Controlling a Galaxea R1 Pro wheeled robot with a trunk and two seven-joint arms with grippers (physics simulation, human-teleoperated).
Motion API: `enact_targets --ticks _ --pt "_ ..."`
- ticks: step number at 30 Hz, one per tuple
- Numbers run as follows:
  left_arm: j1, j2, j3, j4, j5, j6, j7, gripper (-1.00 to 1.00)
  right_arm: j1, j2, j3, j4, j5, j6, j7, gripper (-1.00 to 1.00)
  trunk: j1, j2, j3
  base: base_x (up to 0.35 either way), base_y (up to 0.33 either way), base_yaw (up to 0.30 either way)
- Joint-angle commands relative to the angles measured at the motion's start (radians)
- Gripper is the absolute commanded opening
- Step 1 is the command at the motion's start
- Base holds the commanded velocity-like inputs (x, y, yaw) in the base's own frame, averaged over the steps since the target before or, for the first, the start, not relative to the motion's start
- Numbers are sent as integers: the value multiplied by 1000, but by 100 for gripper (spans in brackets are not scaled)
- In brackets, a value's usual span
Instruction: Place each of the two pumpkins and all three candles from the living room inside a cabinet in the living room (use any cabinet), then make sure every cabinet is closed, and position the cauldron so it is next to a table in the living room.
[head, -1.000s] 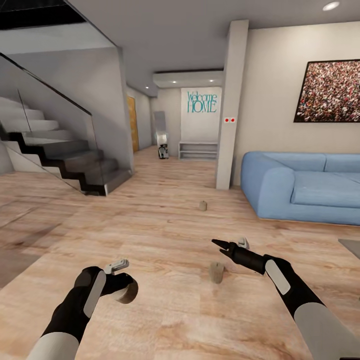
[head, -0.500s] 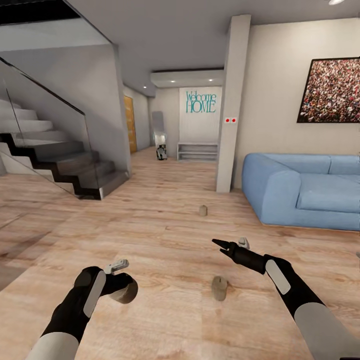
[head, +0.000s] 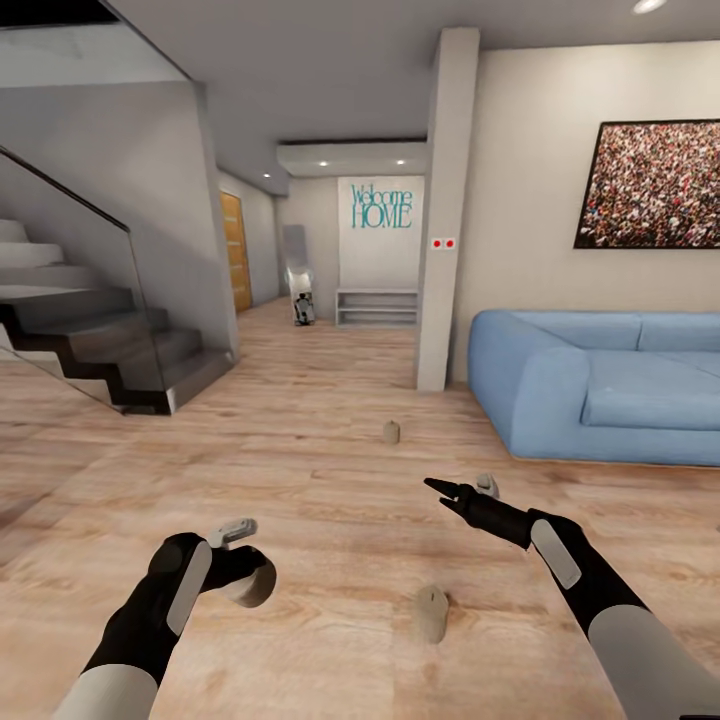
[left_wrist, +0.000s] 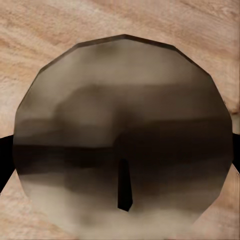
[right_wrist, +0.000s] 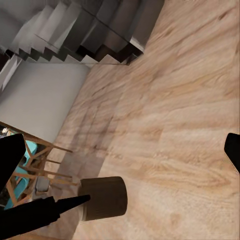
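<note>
Carrying one candle clamped in the left pincer ready for the cabinet, hanging the right pincer wide open and empty above the candle on the floor, leaving another lying farther off toward the sofa.

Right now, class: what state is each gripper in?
Left gripper: shut on a candle.
Right gripper: open, holding nothing.
</note>
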Motion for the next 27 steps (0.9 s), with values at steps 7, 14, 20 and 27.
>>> enact_targets --ticks 7,14,20,27 --pt "-1 0 1 -1 13 4 5 -100 -1 0 2 -2 -3 9 -19 100 0 0 -1 246 0 -1" --pt "-1 0 1 -2 13 4 3 -100 -1 1 7 -2 -1 20 -388 100 0 0 -1 27 0 0" --pt "-1 -1 1 -6 13 5 3 -100 -1 3 12 -3 0 22 -701 100 0 0 -1 2 0 0" --pt "0 -3 0 -13 12 10 4 -100 -2 77 25 -4 13 20 -926 100 0 0 -1 0 0 0"
